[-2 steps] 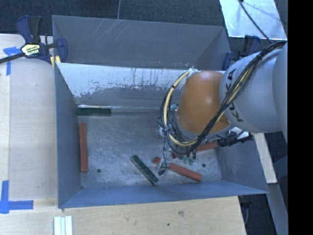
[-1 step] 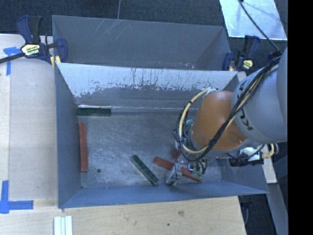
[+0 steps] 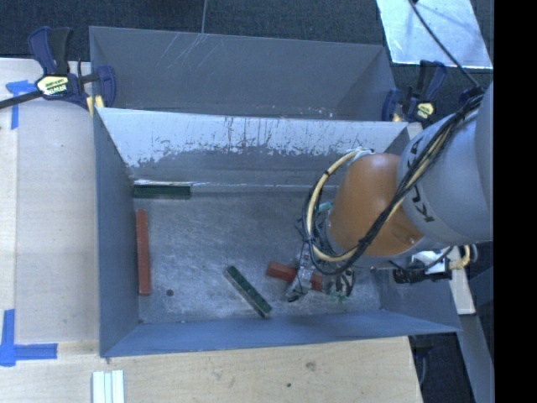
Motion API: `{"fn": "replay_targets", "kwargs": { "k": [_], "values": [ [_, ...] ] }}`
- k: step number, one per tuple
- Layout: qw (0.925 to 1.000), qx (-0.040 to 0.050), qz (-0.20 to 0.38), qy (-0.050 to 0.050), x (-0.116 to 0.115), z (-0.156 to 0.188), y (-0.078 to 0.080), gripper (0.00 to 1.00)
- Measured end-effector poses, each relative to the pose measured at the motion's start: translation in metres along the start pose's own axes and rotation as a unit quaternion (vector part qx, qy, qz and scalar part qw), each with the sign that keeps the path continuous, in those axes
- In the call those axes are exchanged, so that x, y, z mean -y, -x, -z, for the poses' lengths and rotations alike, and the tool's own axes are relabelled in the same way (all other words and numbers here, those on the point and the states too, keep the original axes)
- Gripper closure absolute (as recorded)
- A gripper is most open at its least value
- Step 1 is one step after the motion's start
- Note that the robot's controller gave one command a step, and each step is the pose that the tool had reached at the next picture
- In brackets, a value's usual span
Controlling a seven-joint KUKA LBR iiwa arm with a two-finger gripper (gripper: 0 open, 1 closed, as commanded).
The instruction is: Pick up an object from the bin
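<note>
Grey arm (image 3: 453, 175) wears orange cover (image 3: 373, 204) (yellow, black cables (image 3: 321, 193)).

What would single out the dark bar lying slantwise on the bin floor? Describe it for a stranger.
In the grey bin, go to the near wall and look just left of the gripper. The dark green bar lies there on the floor. It alone of the dark bars is slanted: the other dark bar hugs the back wall, and a red bar runs along the left wall.

Dim, even light; v. soft shadows
</note>
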State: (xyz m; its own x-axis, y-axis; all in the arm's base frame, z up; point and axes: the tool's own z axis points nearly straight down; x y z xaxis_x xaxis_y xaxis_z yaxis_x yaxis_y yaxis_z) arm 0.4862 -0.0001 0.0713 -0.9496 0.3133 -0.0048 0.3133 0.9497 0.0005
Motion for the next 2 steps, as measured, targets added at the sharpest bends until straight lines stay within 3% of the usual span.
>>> {"fn": "replay_targets", "kwargs": {
  "k": [1,2],
  "values": [
    [1.0,0.0032,-0.003,0.001,-0.005,0.173,0.025,1.0],
    [0.9991,-0.0004,0.043,0.0,0.023,0.149,0.053,1.0]
  ]
}}
